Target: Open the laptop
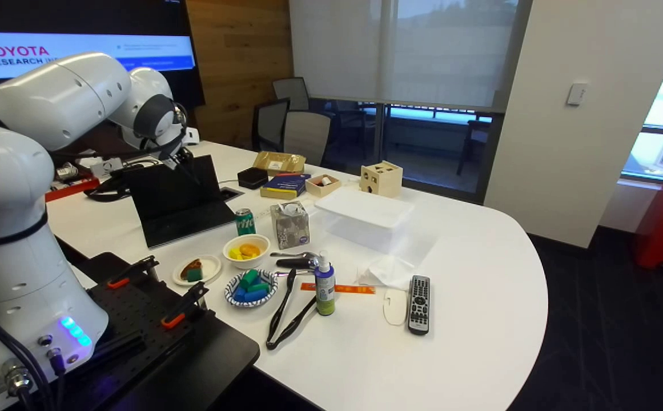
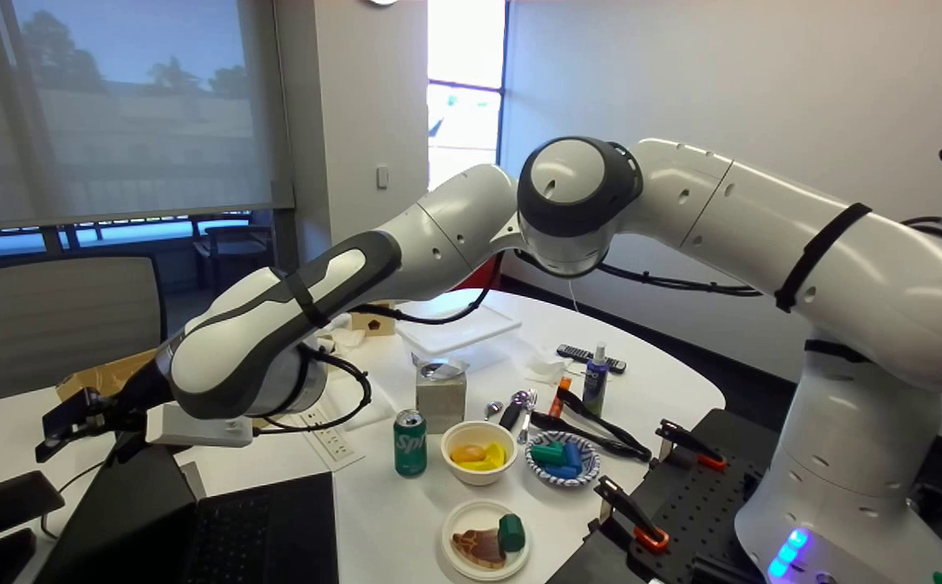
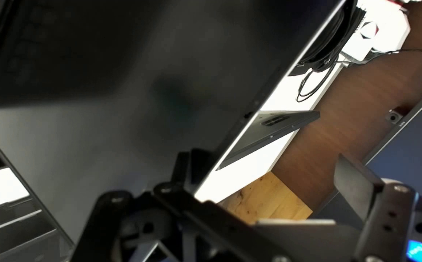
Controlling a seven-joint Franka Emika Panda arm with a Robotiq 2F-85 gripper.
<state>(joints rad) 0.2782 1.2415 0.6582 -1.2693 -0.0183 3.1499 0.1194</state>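
Laptop open, gripper possibly against it

The large screen at the far left in an exterior view reads TOYOTA in red above RESEARCH in dark letters, then the start of another word, IN; finer lines right of it are illegible. The green can bears Sprite in white, partly turned out of sight in both exterior views. Print on the spray bottle, blue book and remote is too small to read.
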